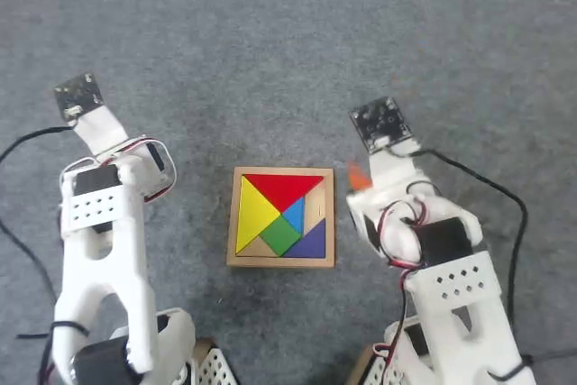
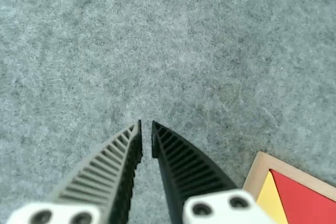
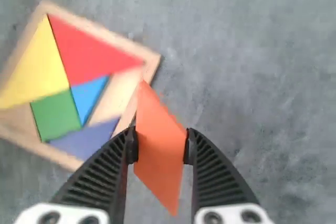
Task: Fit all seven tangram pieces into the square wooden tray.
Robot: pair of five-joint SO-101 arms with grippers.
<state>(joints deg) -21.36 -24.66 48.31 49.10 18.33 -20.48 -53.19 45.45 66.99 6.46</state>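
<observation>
The square wooden tray (image 1: 327, 219) lies on the grey carpet between the arms and holds red (image 1: 284, 188), yellow (image 1: 254, 214), blue (image 1: 293, 216), green (image 1: 280, 235) and purple (image 1: 310, 242) pieces. Bare wood shows along its right side and at its lower left corner. My right gripper (image 3: 157, 142) is shut on an orange parallelogram piece (image 3: 157, 150), held just off the tray's (image 3: 152, 66) corner; a bit of orange (image 1: 358, 178) peeks out by the right arm in the high view. My left gripper (image 2: 146, 129) is shut on nothing, over bare carpet beside the tray's corner (image 2: 257, 169).
Grey carpet (image 1: 270, 69) covers the table on all sides of the tray. Black cables (image 1: 487, 187) trail from both arms. A pale wall edge runs along the far side.
</observation>
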